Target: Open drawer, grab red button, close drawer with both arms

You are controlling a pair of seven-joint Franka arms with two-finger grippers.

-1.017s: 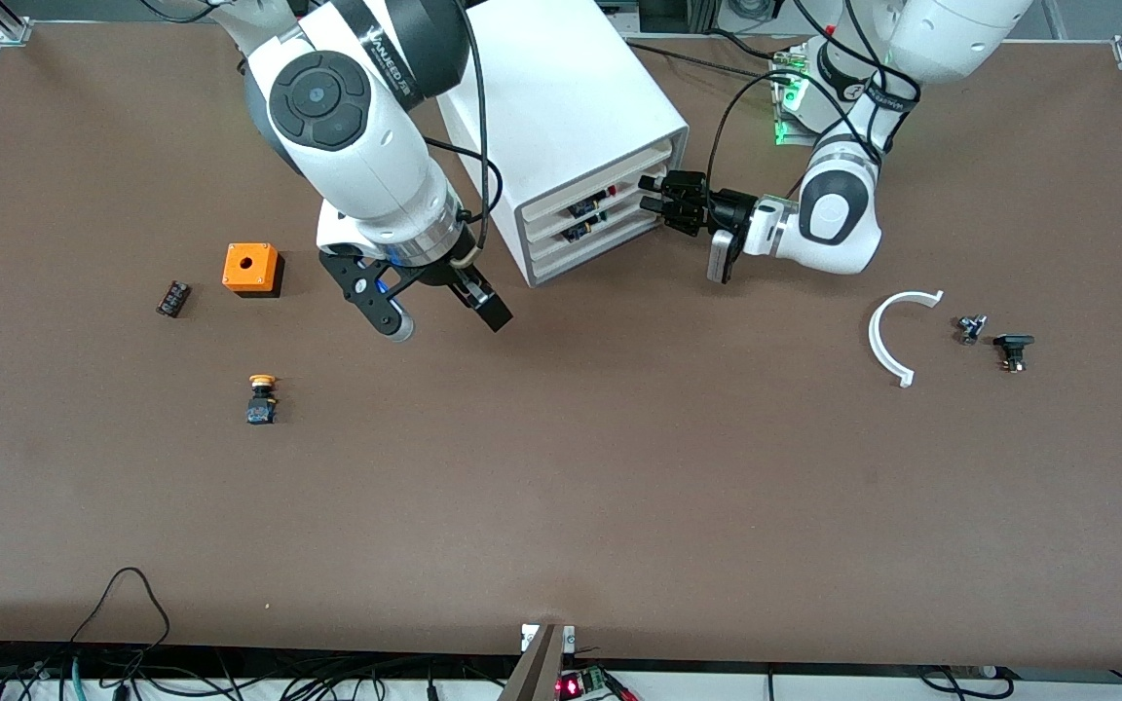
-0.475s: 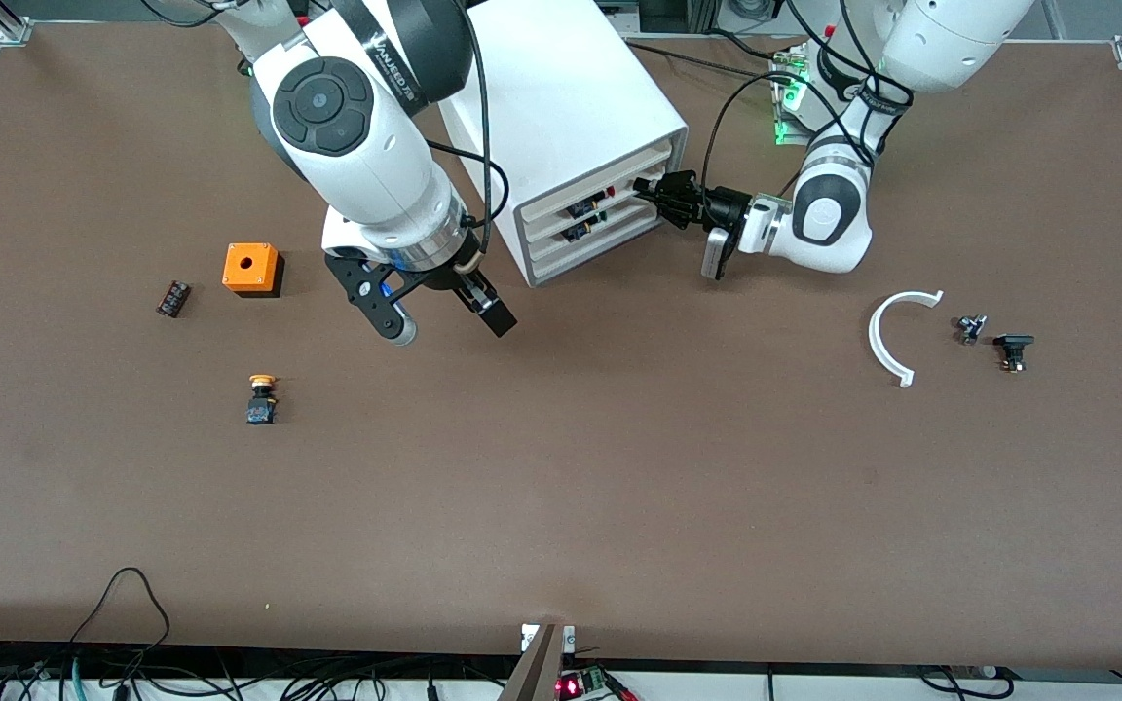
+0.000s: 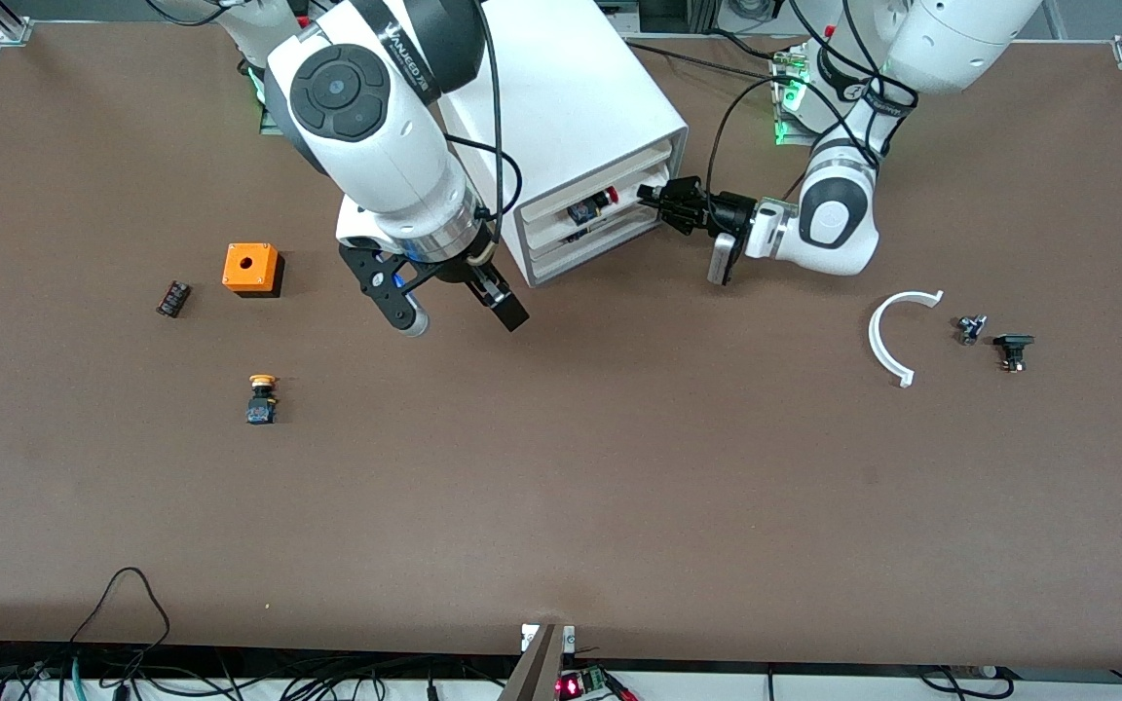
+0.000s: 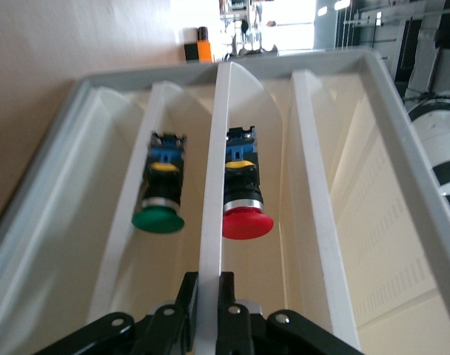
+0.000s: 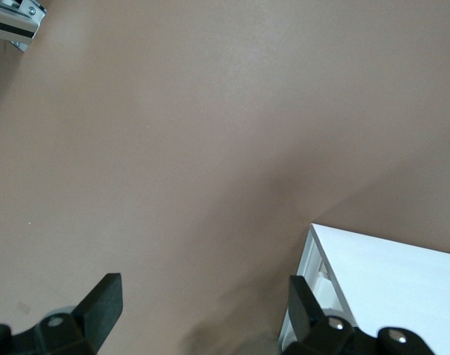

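Left wrist view: left claw (image 4: 204,310) clamped on drawer (image 4: 217,185) front edge, red button (image 4: 245,194) lying inside w/ green one beside. Pull straight out, level, no twisting. Right claw (image 3: 452,310) spread wide, empty, waiting above surface (image 3: 561,467) by cabinet (image 3: 561,107).

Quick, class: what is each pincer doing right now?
Left pincer: shut on the front edge of the drawer.
Right pincer: open, holding nothing, over bare table beside the cabinet.
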